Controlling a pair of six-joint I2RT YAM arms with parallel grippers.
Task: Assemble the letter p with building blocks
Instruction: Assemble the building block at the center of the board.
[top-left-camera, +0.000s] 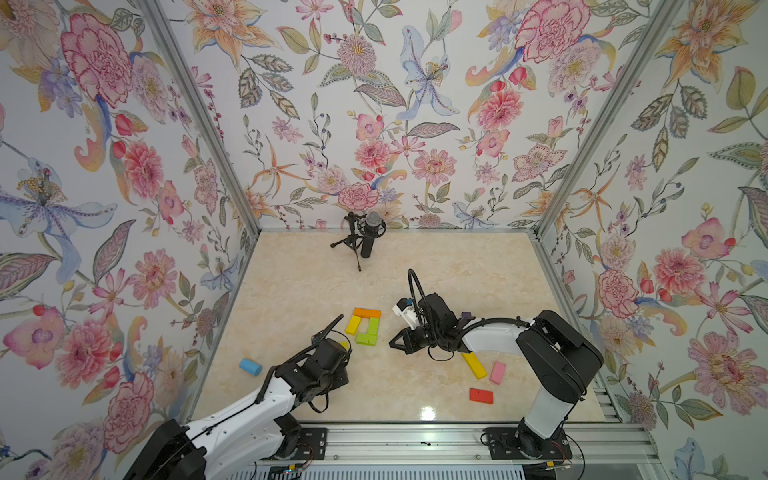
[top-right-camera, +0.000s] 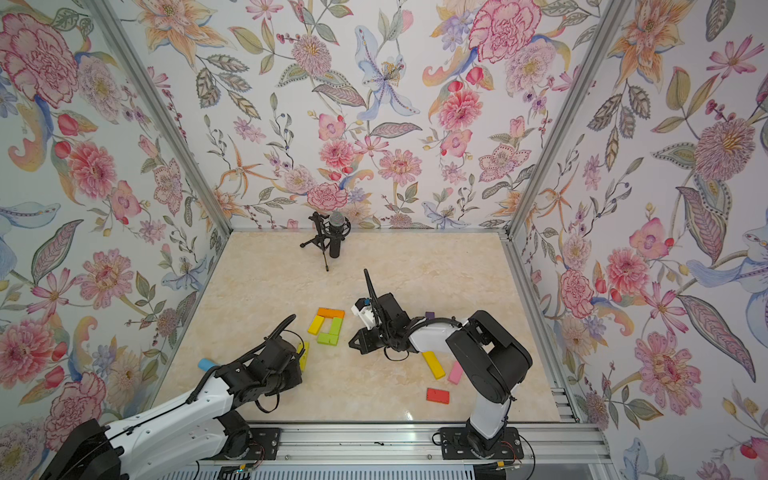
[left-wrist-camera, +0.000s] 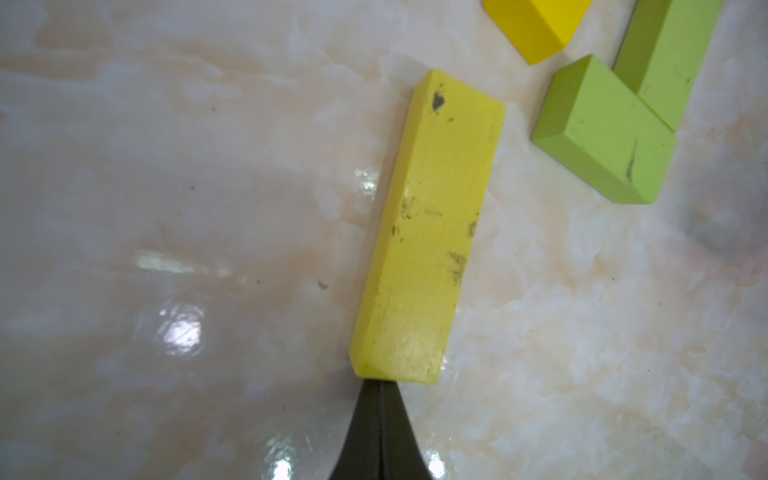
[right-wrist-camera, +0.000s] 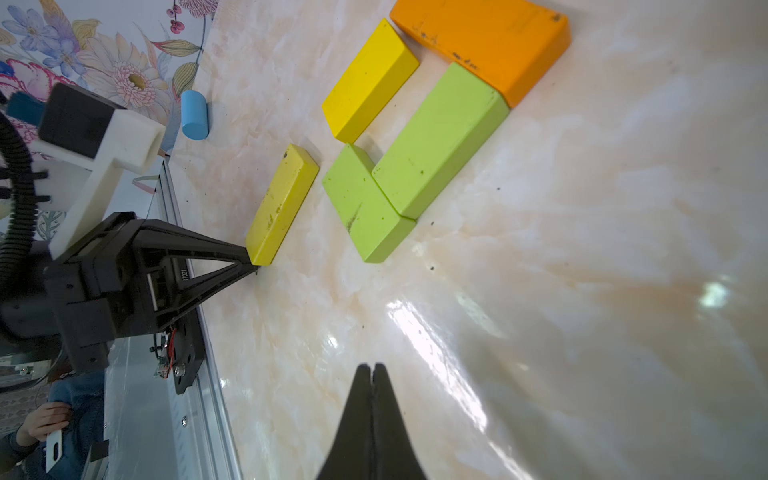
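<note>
Building blocks (top-left-camera: 372, 325) already form the P's loop on the counter (top-left-camera: 457, 270) — orange, yellow, two greens. Your stem looks unjoined: the long yellow bar (left-wrist-camera: 432, 232) lies just near-left, left jaws shut against its near end — right jaws shut, empty.

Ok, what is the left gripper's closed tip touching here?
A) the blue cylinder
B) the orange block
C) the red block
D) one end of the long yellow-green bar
D: in the right wrist view the left gripper, with its jaws shut, meets one short end of the yellow-green bar, which lies flat on the table.
</note>
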